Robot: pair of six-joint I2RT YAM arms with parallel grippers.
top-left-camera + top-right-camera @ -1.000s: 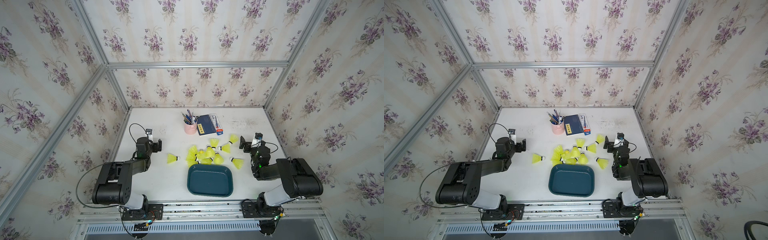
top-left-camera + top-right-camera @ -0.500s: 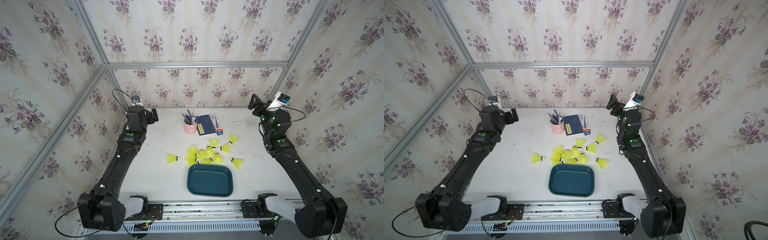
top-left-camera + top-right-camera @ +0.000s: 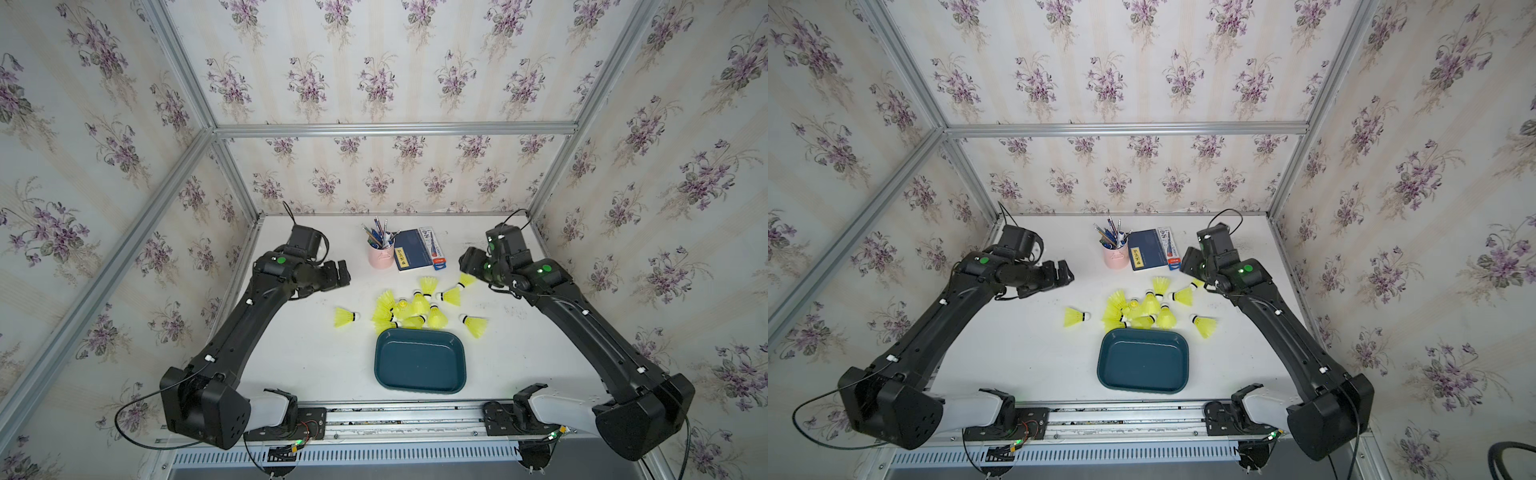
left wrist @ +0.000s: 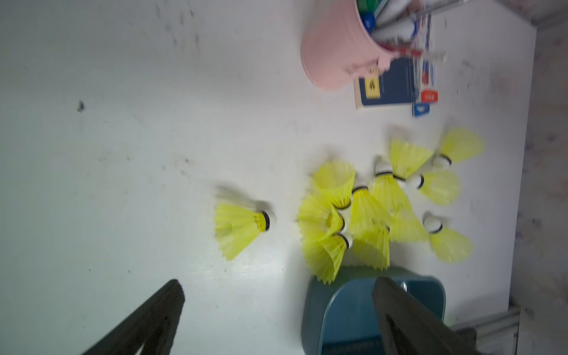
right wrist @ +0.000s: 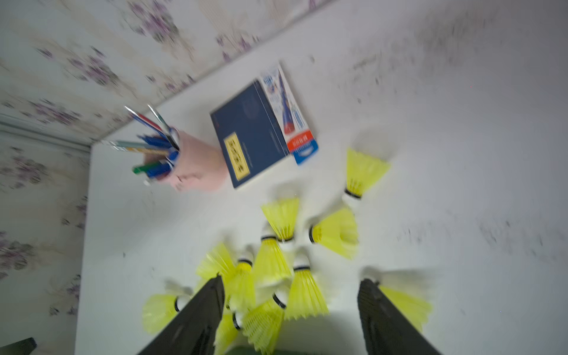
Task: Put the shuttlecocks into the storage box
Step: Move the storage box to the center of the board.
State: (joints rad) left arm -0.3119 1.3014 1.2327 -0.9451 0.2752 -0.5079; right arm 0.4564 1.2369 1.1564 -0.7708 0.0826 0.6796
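I hang the left gripper (image 4: 278,284) and right gripper (image 5: 292,281) spread and empty, ready for the shuttlecocks (image 3: 409,309) mid-frame; the storage box (image 3: 419,361) sits just below them.

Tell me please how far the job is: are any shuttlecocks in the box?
Done: nothing, the storage box holds none. In hand: nothing, left gripper and right gripper stand open. Left: all the shuttlecocks lie on the table, outside it.

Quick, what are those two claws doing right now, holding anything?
Left gripper: open, holding nothing.
Right gripper: open, holding nothing.
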